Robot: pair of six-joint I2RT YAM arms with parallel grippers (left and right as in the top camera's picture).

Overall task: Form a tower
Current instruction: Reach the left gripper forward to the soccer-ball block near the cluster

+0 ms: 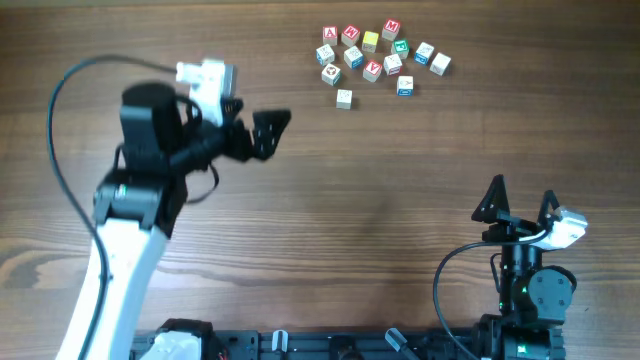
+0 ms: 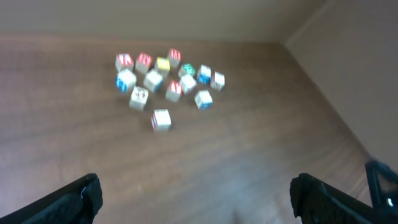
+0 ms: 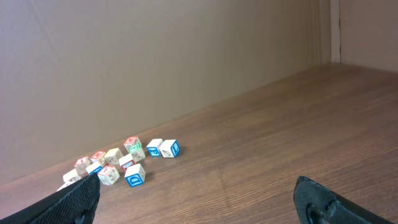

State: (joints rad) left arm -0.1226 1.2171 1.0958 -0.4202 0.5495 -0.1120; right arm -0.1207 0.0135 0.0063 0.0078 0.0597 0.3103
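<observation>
Wood-grain table (image 1: 320, 250): left gripper (image 1: 275, 133) and right gripper (image 1: 521, 195) empty, jaws wide.
No tower stands yet; the cubes lie singly, upper right of the overhead frame; best take the outlying cube (image 1: 344, 97) first, gripped squarely, clear of neighbours.

Table (image 1: 330, 200): brown wood grain, smooth, matt with a faint sheen.
Cubes (image 1: 353, 57), far side: pale whitish bodies, faces printed red, blue, green and yellow; finish looked matt; material could not be told.
Left gripper (image 1: 278, 133) and right gripper (image 1: 522, 192): black, matt, plastic-looking.
Left arm shell (image 1: 110, 270): white, smooth, slightly glossy.
Cable (image 1: 60, 90): black, smooth sheath.
Far wall (image 3: 155, 62): plain beige, matt.
</observation>
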